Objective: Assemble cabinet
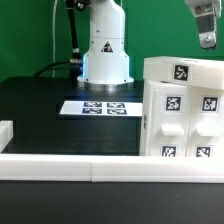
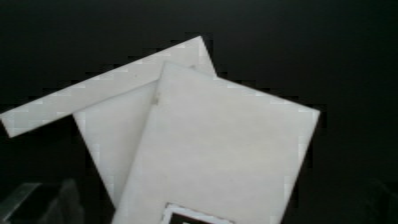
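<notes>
Cabinet [image 1: 185,110]: upright on black counter [image 1: 40,105], exterior view's right, tags facing camera.
Pincer [image 1: 207,42]: above cabinet, apart; fully open, holding nothing.
Marker board [image 1: 100,107]: flat, before robot base [image 1: 105,50].
Wrist view: white panels [image 2: 205,140] overlapping.

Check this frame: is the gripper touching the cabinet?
Apart. In the exterior view the gripper hangs above the cabinet, with green background showing plainly between its fingertips and the cabinet's top panel.
</notes>
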`<state>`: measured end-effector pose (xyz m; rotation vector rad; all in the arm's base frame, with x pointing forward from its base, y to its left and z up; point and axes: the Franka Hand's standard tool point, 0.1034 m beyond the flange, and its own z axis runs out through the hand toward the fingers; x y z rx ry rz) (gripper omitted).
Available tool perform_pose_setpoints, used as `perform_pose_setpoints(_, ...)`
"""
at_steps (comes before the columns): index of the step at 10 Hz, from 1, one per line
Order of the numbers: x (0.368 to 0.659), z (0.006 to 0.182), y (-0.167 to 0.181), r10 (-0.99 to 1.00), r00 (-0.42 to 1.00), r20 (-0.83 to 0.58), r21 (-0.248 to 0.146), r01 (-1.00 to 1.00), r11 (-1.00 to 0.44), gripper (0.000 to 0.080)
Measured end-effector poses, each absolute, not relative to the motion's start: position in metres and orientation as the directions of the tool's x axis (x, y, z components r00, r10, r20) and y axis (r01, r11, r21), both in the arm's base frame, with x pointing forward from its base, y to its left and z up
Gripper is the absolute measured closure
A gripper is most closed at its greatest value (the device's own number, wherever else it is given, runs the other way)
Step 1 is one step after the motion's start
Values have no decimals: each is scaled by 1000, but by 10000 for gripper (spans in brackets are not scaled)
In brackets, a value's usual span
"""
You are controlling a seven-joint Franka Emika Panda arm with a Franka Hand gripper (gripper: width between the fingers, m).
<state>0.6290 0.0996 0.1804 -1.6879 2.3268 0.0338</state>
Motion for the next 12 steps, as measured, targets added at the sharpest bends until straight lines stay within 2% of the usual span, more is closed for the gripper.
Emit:
perform_pose_setpoints(1,627,179,101,-975,-122,-188,-136,-979,149,2)
perform_pose_setpoints(2,631,181,102,-986,44,-161,-160,-987,-18,2)
perform_pose_setpoints(4,635,181,103,-930,353,-104,-197,-924,-328,2)
perform_pose_setpoints(5,637,180,104,-876,475,-86,-198,-870,-452,2)
perform_pose_setpoints(9,640,180,101,-651,759,-6,-201,-639,-743,2)
perform_pose_setpoints(10,640,180,100,-555,832,20,-197,-541,-818,2)
perform_pose_setpoints(12,639,183,98,-241,967,83,-160,-226,-961,2)
